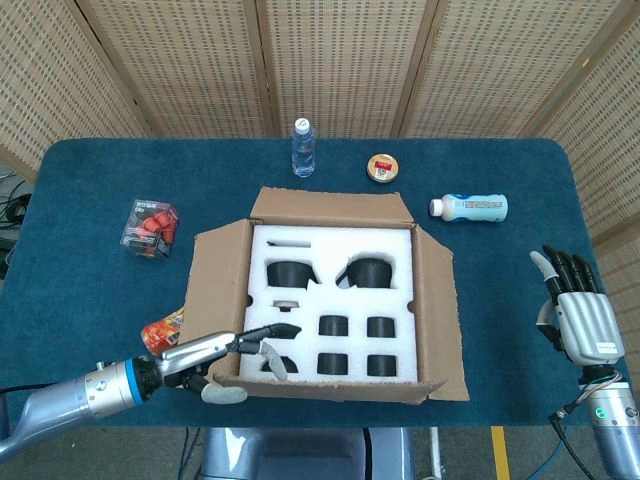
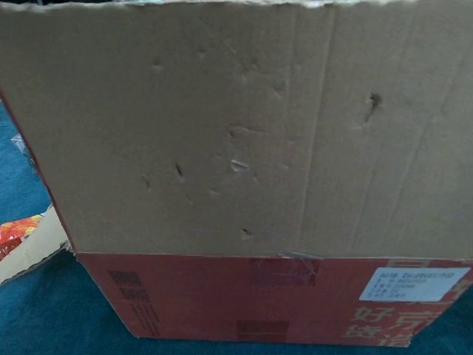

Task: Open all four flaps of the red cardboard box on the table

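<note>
The red cardboard box sits mid-table, with white foam and black parts showing inside. Its back flap, left flap and right flap lie folded outward. The front flap stands about upright, edge-on in the head view, and its brown face fills the chest view. My left hand pinches that flap's left end, fingers inside and thumb outside. It is hidden in the chest view. My right hand hovers open at the table's right edge, far from the box.
A water bottle and a round tin stand behind the box. A white bottle lies to the back right. A clear case of red items sits left, and an orange packet lies by the left flap.
</note>
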You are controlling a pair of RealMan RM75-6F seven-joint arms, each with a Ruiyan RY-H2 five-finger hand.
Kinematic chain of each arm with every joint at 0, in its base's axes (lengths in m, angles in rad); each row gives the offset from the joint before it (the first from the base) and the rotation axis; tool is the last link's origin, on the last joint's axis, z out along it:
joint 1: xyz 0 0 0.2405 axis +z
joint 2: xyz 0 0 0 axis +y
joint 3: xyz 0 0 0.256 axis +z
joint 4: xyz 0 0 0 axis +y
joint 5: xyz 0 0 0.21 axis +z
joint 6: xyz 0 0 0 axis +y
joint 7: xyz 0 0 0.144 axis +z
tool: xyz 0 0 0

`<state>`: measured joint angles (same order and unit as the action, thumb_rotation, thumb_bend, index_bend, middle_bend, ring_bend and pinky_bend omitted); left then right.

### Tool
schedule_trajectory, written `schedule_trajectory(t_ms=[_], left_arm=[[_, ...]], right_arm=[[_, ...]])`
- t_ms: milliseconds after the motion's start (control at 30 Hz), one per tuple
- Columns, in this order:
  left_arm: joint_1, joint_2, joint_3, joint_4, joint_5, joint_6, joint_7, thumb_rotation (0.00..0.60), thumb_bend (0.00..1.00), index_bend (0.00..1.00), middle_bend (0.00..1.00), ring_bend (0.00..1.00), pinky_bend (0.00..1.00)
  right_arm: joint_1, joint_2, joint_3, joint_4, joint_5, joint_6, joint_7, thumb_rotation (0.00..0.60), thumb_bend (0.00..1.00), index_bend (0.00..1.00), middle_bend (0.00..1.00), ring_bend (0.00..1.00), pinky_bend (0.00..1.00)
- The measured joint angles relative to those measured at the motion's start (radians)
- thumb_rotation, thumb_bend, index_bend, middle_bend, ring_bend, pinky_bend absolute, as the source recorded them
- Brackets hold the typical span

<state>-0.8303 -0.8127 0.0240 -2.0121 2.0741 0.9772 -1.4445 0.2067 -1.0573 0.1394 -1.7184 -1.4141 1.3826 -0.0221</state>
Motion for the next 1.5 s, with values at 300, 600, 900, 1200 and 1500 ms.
schedule_trajectory(t_ms=[300, 600, 900, 1200, 1500], left_arm=[[-0.087, 0.036, 0.187, 0.124, 0.245, 0.208, -0.236, 0.171, 0.19, 0.28, 0.00, 0.00, 0.00], [-0.132, 0.030, 0.282, 0.175, 0.323, 0.273, -0.283, 0.164, 0.19, 0.27, 0.00, 0.00, 0.00], [-0.114, 0.054, 0.271, 0.181, 0.214, 0.289, -0.160, 0.163, 0.23, 0.27, 0.00, 0.00, 0.00], [-0.035, 0.095, 0.219, 0.140, -0.001, 0.210, 0.262, 0.164, 0.33, 0.26, 0.00, 0.00, 0.00], [0.117, 0.096, 0.155, 0.086, -0.288, 0.195, 0.847, 0.324, 0.33, 0.26, 0.00, 0.00, 0.00]], right_arm=[[-0.002, 0.003, 0.000, -0.002, 0.001, 0.002, 0.001, 0.600, 0.96, 0.07, 0.04, 0.00, 0.00], [-0.001, 0.003, -0.001, 0.000, 0.000, 0.001, 0.006, 0.600, 0.96, 0.07, 0.04, 0.00, 0.00], [-0.003, 0.005, -0.002, 0.002, 0.002, 0.000, 0.010, 0.600, 0.96, 0.07, 0.04, 0.00, 0.00], [-0.001, 0.002, -0.001, 0.014, 0.007, -0.005, 0.013, 0.600, 0.96, 0.07, 0.04, 0.00, 0.00], [-0.001, -0.002, -0.001, 0.026, 0.007, -0.001, 0.000, 0.600, 0.97, 0.07, 0.04, 0.00, 0.00]])
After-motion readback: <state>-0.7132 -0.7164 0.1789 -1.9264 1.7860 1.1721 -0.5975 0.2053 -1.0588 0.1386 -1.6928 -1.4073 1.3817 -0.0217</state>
